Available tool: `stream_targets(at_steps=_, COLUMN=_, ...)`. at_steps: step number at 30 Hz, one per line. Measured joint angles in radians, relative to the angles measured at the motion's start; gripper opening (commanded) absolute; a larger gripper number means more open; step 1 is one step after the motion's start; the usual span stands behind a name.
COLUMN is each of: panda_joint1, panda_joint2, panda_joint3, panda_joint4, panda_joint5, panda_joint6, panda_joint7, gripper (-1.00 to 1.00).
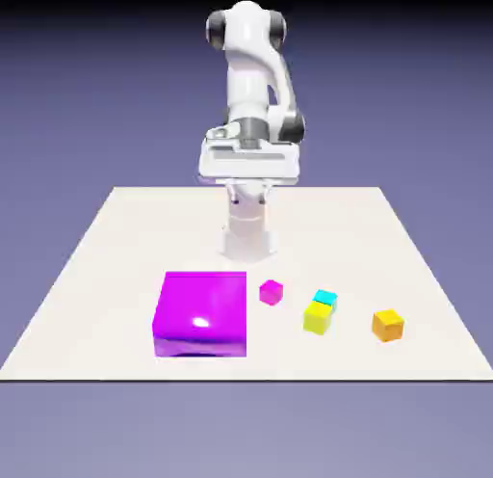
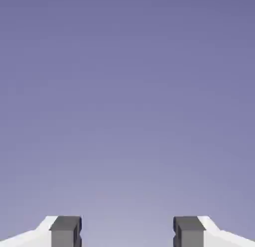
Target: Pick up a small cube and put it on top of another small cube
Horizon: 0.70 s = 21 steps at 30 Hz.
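Note:
The small orange cube (image 1: pixel 388 325) rests on the table toward the exterior view's right, near the front edge. The small cyan cube (image 1: pixel 325 298) lies to its left, touching or nearly touching the back of a yellow cube (image 1: pixel 318 319). My gripper (image 1: pixel 248 177) hangs high above the table's far side, well away from both cubes. In the hand view the gripper (image 2: pixel 127 232) is open: its grey fingertips (image 2: pixel 65 231) stand far apart, and only the blue-violet backdrop shows between them. No cube appears in the hand view.
A big magenta block (image 1: pixel 202 314) sits at the front, left of the middle. A small magenta cube (image 1: pixel 271 292) lies between it and the yellow cube. The white table (image 1: pixel 116 245) ends just in front of the cubes.

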Motion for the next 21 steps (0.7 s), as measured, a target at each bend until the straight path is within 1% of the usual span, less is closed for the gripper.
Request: stream_targets(at_steps=21, panda_joint1=-0.235, panda_joint2=0.743, panda_joint3=0.596, panda_joint4=0.276, panda_joint5=0.274, panda_joint6=-0.151, panda_joint7=0.913, gripper=0.0)
